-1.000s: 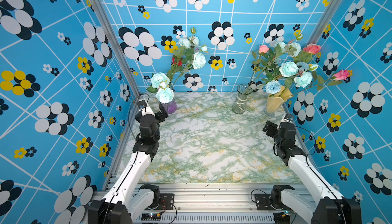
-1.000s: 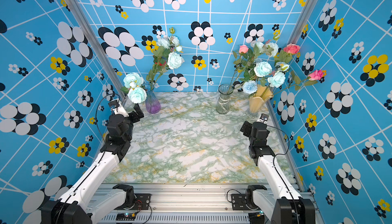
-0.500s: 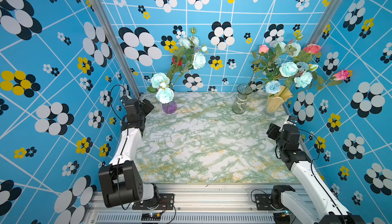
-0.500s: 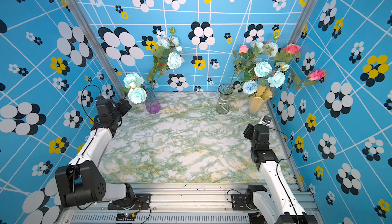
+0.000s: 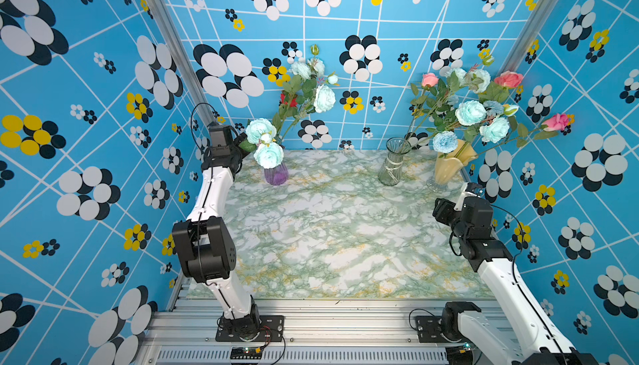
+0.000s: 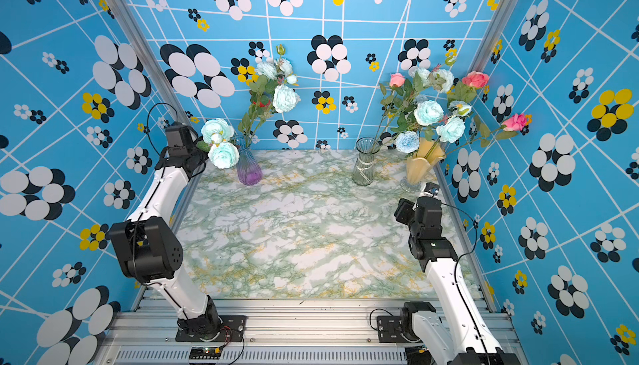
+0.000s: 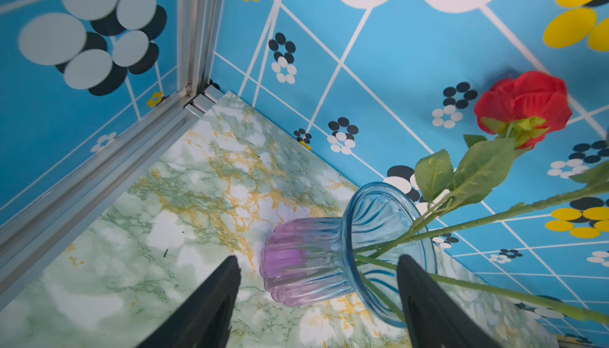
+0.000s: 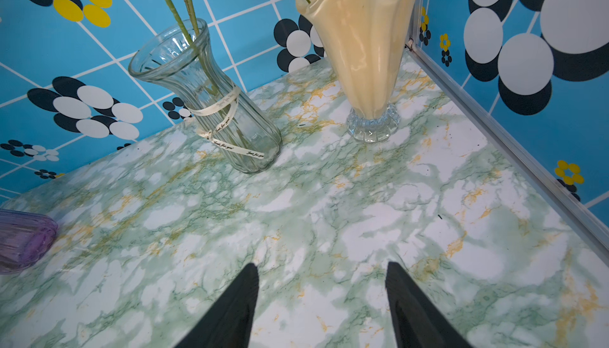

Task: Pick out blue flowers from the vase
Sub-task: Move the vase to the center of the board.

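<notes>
Black left gripper (image 7: pixel 318 257), jaws apart, farther back than before beside blue flowers (image 5: pixel 269 155); right gripper (image 8: pixel 320 264) agape, empty.

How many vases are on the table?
3: a purple vase at the back left, a clear glass vase at the back right, a cream vase beside it in the corner. None looks hidden.
</notes>
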`<state>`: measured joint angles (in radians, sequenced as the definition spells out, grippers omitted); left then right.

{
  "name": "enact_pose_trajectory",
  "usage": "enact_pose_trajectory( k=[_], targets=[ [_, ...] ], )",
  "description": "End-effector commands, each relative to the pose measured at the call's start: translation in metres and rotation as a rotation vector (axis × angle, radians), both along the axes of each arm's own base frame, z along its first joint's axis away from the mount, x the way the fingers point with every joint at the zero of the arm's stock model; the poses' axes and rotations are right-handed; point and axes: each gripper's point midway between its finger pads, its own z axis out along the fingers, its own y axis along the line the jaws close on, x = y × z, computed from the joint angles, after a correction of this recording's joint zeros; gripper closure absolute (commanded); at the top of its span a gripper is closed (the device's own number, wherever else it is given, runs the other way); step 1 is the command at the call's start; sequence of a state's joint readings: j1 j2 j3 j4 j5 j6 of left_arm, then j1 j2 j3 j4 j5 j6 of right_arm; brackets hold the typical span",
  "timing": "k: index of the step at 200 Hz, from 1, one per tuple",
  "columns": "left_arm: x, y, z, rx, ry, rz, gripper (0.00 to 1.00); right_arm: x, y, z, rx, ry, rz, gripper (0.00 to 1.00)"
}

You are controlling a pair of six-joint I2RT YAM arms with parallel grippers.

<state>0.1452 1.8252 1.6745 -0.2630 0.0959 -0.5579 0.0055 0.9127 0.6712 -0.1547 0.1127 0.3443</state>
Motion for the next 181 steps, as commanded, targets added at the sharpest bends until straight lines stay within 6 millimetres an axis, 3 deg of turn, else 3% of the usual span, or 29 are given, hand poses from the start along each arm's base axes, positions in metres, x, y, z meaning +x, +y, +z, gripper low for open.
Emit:
enact_pose_trajectory(
  k=[1, 101, 137, 162, 181],
  targets=[
    [0.006, -0.019, -0.025, 0.068, 0.134, -0.056, 0.23, 0.001, 0.007, 0.006, 0.01, 0.012, 0.046, 0.35],
    [0.034, -0.032, -0.055, 0.206, 0.271, -0.07, 0.38, 0.007, 0.017, 0.004, 0.043, 0.038, 0.094, 0.36],
    [0.039, -0.033, -0.072, 0.203, 0.303, -0.077, 0.53, 0.008, 0.018, 0.004, 0.044, 0.043, 0.099, 0.37],
    [0.044, -0.036, -0.082, 0.188, 0.324, -0.094, 0.56, 0.008, 0.019, 0.003, 0.046, 0.047, 0.101, 0.36],
    [0.044, -0.039, -0.09, 0.18, 0.352, -0.109, 0.66, 0.009, 0.019, 0.003, 0.048, 0.048, 0.104, 0.36]
  ],
)
